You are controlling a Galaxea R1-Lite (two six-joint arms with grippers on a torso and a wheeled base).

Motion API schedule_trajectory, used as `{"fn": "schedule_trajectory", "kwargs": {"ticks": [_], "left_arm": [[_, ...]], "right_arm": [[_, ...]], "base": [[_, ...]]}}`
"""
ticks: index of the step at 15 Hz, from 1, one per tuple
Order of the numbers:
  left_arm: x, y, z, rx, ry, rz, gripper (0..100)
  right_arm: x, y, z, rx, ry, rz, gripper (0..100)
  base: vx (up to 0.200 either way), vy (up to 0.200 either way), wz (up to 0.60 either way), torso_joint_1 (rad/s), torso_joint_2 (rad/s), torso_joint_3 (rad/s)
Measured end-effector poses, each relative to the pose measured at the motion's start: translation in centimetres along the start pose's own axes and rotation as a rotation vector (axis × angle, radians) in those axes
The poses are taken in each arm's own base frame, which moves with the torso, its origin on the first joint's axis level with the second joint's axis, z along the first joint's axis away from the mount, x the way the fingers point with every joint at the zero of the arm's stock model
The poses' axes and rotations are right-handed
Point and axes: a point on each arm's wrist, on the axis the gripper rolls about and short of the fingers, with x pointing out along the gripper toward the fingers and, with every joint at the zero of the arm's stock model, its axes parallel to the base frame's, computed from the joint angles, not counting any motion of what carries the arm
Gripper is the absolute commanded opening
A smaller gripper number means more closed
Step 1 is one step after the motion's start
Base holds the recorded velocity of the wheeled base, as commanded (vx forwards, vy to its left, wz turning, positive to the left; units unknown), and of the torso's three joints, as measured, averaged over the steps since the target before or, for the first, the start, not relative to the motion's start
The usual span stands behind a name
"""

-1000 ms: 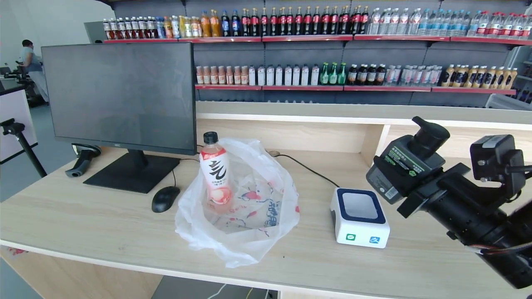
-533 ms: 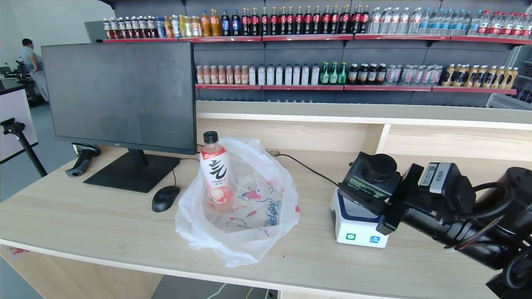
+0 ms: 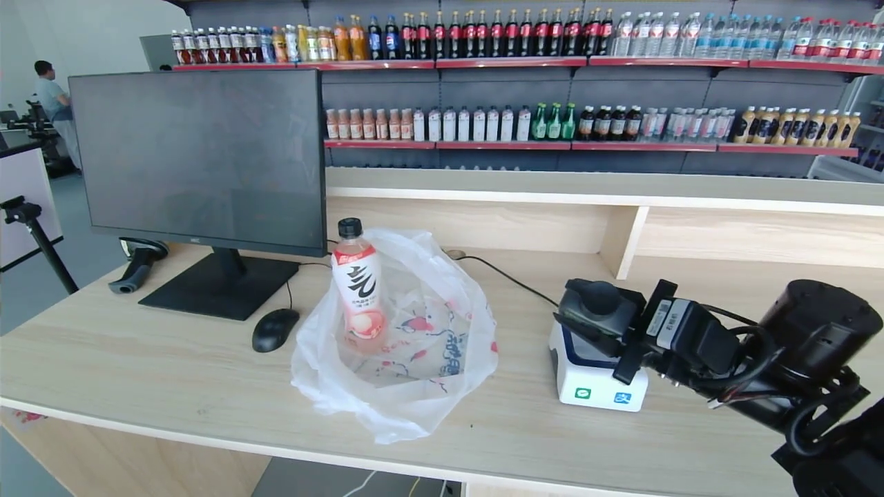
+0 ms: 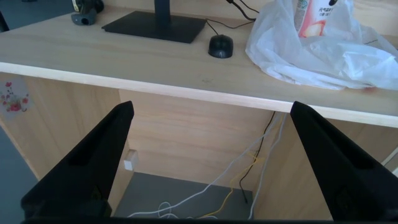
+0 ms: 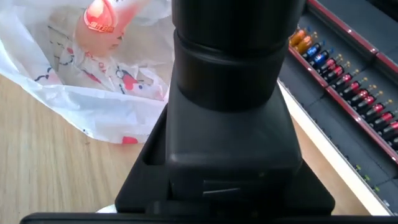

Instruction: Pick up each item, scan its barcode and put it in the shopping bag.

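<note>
You have one long pale wooden counter (image 3: 173,386) in front of you, and everything else sits on it or hangs over it. The largest thing on it is one flat black monitor (image 3: 200,159) with a dark screen, standing on its square foot at the left. Next to it, near the middle, lies one crumpled white translucent plastic shopping bag (image 3: 442,359) with red and blue print, its mouth open upward. At the right, your right gripper (image 3: 635,331) is clamped on one black box-shaped container (image 3: 597,307) with a round black cap, one finger on either side of it. It holds the container low over the window of the one white box-shaped barcode scanner (image 3: 587,386) with a dark blue frame. You cannot tell whether container and scanner touch. The right wrist camera looks straight down the container (image 5: 230,124) towards the bag beyond it. Your left gripper (image 4: 210,115) is held in front of the counter's front edge with its two dark fingers spread wide and nothing between them. One clear plastic drink bottle (image 3: 358,290) with a pink-and-white label and a black cap stands upright inside the bag, at its left side. One black computer mouse (image 3: 275,330) lies between the monitor's foot and the bag. One black handheld scanner (image 3: 138,266) lies to the left of the monitor's foot, and one thin black cable (image 3: 511,279) runs from behind the bag to the white scanner.
</note>
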Motion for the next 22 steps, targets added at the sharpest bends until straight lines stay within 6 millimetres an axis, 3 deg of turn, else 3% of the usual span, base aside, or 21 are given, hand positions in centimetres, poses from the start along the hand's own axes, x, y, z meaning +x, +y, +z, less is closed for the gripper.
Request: {"fn": "schedule_trajectory", "kwargs": {"ticks": [11, 22], "left_arm": [[0.0, 0.0, 0.0, 0.0, 0.0, -0.001, 100], [0.0, 0.0, 0.0, 0.0, 0.001, -0.001, 100]], "right_arm": [[-0.8, -0.6, -2.0, -0.127, 0.031, 0.018, 0], [-1.2, -0.4, -3.1, -0.139, 0.052, 0.045, 0]], "base": [[0.0, 0.0, 0.0, 0.0, 0.0, 0.0], [0.0, 0.0, 0.0, 0.0, 0.0, 0.0]]}}
